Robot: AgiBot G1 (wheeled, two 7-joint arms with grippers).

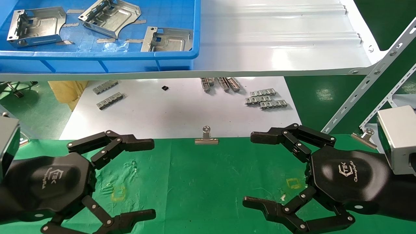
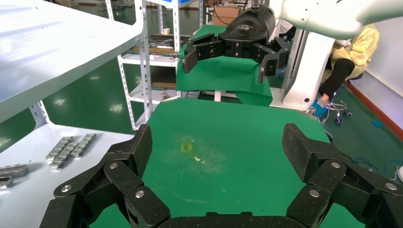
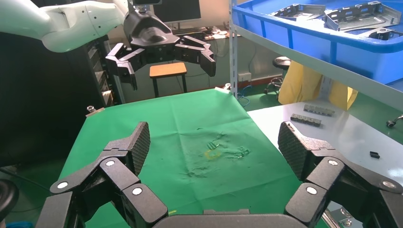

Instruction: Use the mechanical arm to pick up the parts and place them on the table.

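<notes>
Three shiny silver parts lie in a blue bin (image 1: 97, 60) on the white shelf: one at the left (image 1: 35, 26), one in the middle (image 1: 110, 16), one at the right (image 1: 167, 39). All three of them also show in the right wrist view (image 3: 359, 15). My left gripper (image 1: 148, 178) is open and empty above the green table (image 1: 201, 182), facing right. My right gripper (image 1: 252, 170) is open and empty, facing left. In the left wrist view my own left gripper (image 2: 216, 147) frames a yellow square (image 2: 187, 145). In the right wrist view my right gripper (image 3: 214, 142) frames another yellow square (image 3: 211, 154).
A glossy white ribbed shelf (image 1: 276, 42) overhangs a flat white board (image 1: 182, 110) carrying grey toothed strips (image 1: 265, 99). A silver binder clip (image 1: 206, 136) sits at the cloth's far edge, another clip (image 1: 365, 136) at the right. A perforated metal strut (image 1: 367, 84) slants down on the right.
</notes>
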